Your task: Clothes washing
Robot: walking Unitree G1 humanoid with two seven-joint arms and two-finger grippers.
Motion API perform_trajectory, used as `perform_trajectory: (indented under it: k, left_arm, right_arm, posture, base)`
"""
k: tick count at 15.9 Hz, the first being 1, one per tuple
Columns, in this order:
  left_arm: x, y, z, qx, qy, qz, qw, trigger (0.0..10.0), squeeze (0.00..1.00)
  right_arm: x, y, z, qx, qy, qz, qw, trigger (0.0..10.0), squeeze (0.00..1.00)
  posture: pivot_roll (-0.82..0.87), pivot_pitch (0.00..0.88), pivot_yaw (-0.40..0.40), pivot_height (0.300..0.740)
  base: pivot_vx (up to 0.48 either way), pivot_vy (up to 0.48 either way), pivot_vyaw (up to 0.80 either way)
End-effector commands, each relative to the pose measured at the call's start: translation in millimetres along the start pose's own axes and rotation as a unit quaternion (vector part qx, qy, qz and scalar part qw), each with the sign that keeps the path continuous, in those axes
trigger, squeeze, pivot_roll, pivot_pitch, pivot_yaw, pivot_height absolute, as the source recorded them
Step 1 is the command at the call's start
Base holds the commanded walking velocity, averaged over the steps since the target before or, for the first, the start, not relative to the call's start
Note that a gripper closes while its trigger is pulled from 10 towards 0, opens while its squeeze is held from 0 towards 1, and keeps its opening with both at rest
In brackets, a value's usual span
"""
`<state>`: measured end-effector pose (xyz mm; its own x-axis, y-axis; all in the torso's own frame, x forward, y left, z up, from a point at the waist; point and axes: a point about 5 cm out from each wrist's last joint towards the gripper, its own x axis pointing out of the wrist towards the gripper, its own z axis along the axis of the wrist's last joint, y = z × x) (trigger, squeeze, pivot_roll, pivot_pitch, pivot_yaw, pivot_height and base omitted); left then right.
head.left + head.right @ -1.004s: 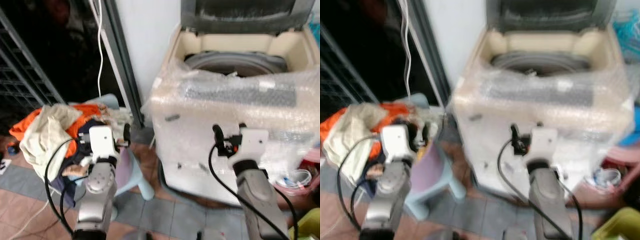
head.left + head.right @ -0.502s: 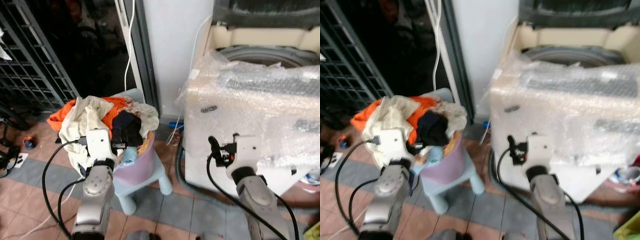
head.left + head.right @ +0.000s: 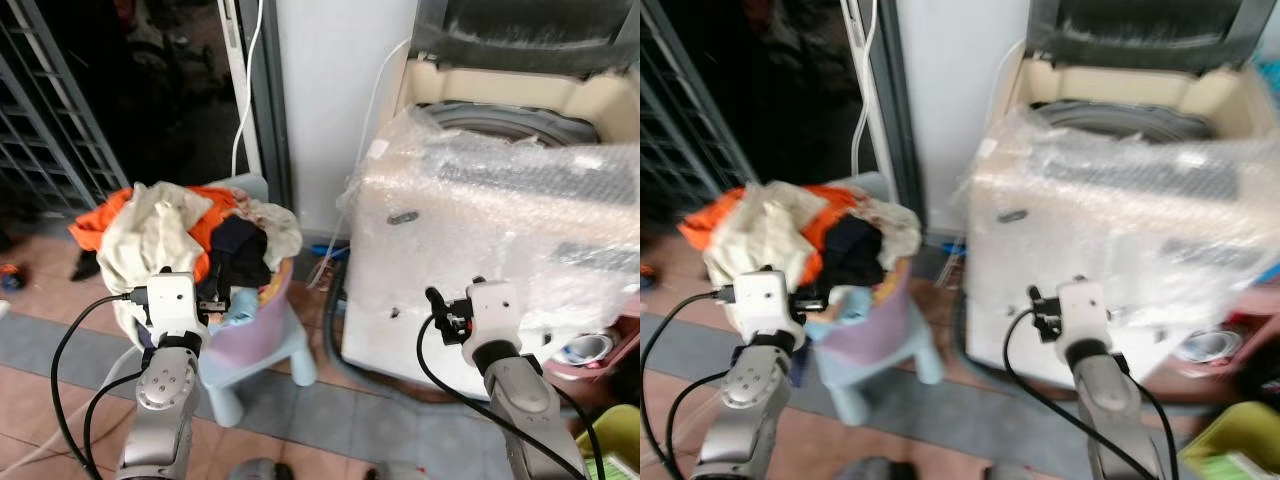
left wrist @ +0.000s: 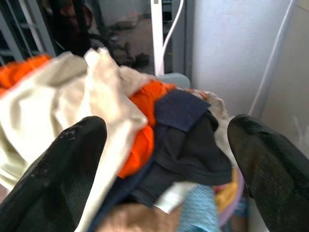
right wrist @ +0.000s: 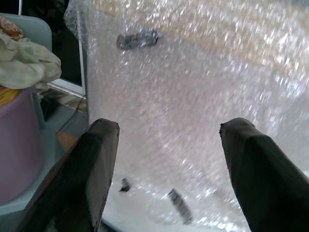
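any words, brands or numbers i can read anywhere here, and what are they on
None can be read.
Washing machine: its control panel lies under bubble wrap; any markings there are blurred out.
Small dark marks on the machine's front: too blurred to read as text.
Clothes pile in the pink basket: no legible print or tags.
Left hand and right hand: plain black fingers, no labels.

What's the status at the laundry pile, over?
Left gripper open, facing clothes pile. Right gripper open, facing bubble-wrapped washer. Washer lid up.
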<state>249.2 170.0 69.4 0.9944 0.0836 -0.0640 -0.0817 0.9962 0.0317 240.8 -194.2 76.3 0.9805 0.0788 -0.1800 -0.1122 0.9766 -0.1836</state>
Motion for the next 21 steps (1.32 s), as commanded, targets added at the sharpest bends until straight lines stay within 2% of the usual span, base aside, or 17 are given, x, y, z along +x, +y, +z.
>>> perform_trajectory:
  k: [1, 3, 5, 7, 10, 13, 18, 21]
  left_arm:
    - [0.5, 1.9, -1, 0.0, -0.002, 0.021, 1.0, 10.0, 0.0]
    - [0.4, 1.7, -3, -0.002, 0.005, 0.037, 0.999, 10.0, 0.0]
    - [-3.2, 7.8, -5, 0.001, 0.006, 0.046, 0.999, 10.0, 0.0]
    - [-6.3, 15.1, -13, 0.012, 0.026, 0.048, 0.998, 10.0, 0.0]
    - [-1.3, 9.1, -13, 0.01, 0.024, 0.028, 0.999, 10.0, 0.0]
    - [6.6, 6.0, -8, 0.002, 0.021, 0.028, 0.999, 10.0, 0.0]
    - [-0.2, 4.5, -15, 0.006, 0.033, 0.029, 0.999, 10.0, 0.0]
    - [1.2, 4.6, -12, 0.007, 0.028, 0.026, 0.999, 10.0, 0.0]
  right_arm:
    - [8.8, -2.8, 4, -0.005, -0.005, 0.013, 1.0, 10.0, 0.0]
    - [19.9, -0.9, 7, -0.011, -0.004, 0.028, 1.0, 10.0, 0.0]
    - [23.7, 5.7, 10, -0.023, -0.016, 0.037, 0.999, 10.0, 0.0]
    - [24.4, 12.4, 13, -0.034, -0.043, 0.034, 0.998, 10.0, 0.0]
    - [27.5, 8.5, 10, -0.021, -0.039, 0.0, 0.999, 10.0, 0.0]
    - [31.6, 10.5, 17, -0.021, -0.056, 0.008, 0.998, 10.0, 0.0]
    - [27.4, 6.6, 18, -0.007, -0.064, 0.018, 0.998, 10.0, 0.0]
    - [28.8, 13.6, 23, -0.014, -0.076, 0.05, 0.996, 10.0, 0.0]
  posture:
    - [-0.03, 0.0, -0.05, 0.74]
    - [-0.01, 0.0, -0.077, 0.74]
    - [-0.01, 0.0, -0.031, 0.74]
    - [-0.03, 0.0, 0.028, 0.74]
    - [-0.04, 0.0, 0.046, 0.74]
    - [-0.05, 0.0, 0.048, 0.74]
    - [-0.07, 0.0, 0.068, 0.74]
    - [-0.07, 0.0, 0.076, 0.74]
  base:
    - [0.0, 0.0, 0.0]
    - [0.0, 0.0, 0.0]
    - [0.0, 0.0, 0.0]
    - [0.0, 0.0, 0.8]
    - [0.0, 0.0, 0.8]
    - [0.0, 0.0, 0.8]
    - [0.0, 0.0, 0.8]
    - [0.0, 0.0, 0.79]
